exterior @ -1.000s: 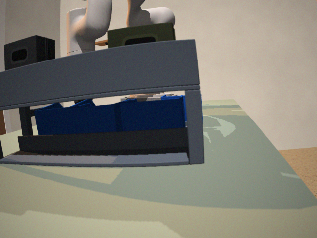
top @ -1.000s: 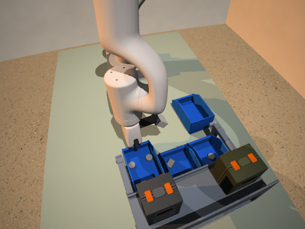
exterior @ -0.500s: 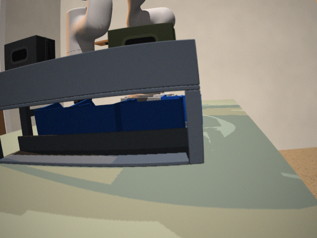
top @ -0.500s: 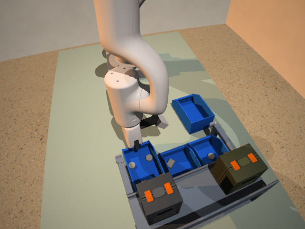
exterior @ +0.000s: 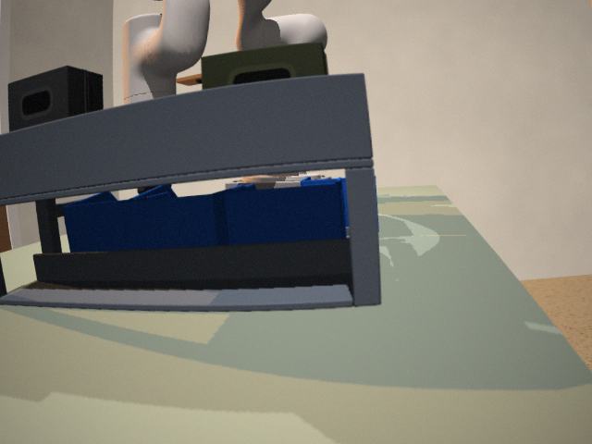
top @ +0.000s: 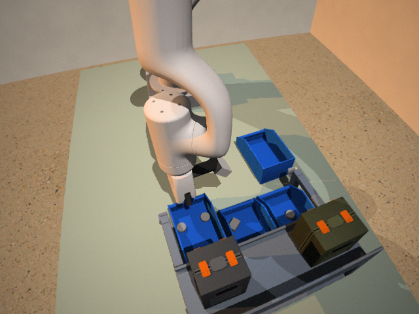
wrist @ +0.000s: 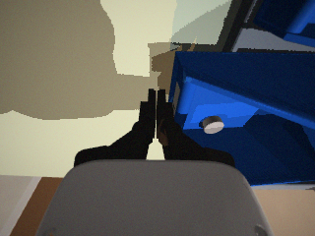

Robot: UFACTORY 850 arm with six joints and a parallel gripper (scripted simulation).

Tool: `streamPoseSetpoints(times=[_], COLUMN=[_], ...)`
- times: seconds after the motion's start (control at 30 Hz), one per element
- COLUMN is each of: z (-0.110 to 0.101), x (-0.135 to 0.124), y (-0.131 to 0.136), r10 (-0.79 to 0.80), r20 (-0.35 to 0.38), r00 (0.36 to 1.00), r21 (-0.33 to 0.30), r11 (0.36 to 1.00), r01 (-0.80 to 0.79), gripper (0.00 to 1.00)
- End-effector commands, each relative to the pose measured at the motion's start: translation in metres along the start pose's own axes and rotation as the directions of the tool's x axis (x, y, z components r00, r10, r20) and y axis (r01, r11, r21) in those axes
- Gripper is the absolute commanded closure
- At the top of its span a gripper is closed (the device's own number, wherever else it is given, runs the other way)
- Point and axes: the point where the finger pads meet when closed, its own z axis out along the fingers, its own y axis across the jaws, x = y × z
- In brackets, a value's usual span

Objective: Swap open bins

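The end effector point(top: 188, 201) point(wrist: 156, 99) is closed with nothing in it, right by the front of the blue bin with two round bits point(top: 200, 235) point(exterior: 91, 229) point(wrist: 246, 164). I cannot tell if they touch. That bin is at the shelf's point(top: 171, 239) point(exterior: 191, 129) dark-box end. The empty bin point(top: 249, 158) point(exterior: 322, 181) stands on the surface point(top: 97, 152) point(exterior: 454, 334), in front of the shelf's green-box end. The arm point(top: 169, 142) point(exterior: 148, 47) bends down in front of the shelf. In the shelf, the middle bin point(top: 248, 224) has a gray block point(top: 234, 224); the bin by the green box point(top: 273, 206) has a round bit point(top: 290, 214).
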Motion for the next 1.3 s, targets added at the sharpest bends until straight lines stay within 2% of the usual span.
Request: streamPoseSetpoints(times=[0.0,1.27], z=[-0.001,-0.001], x=[0.000,0.000], y=[0.003,0.048], r10=[0.000,0.000], r20=[0.001,0.001], r00=[1.000,1.000], r21=[-0.002,-0.002], r11=[1.000,1.000], r01=[0.000,0.000], gripper=[1.00,1.00])
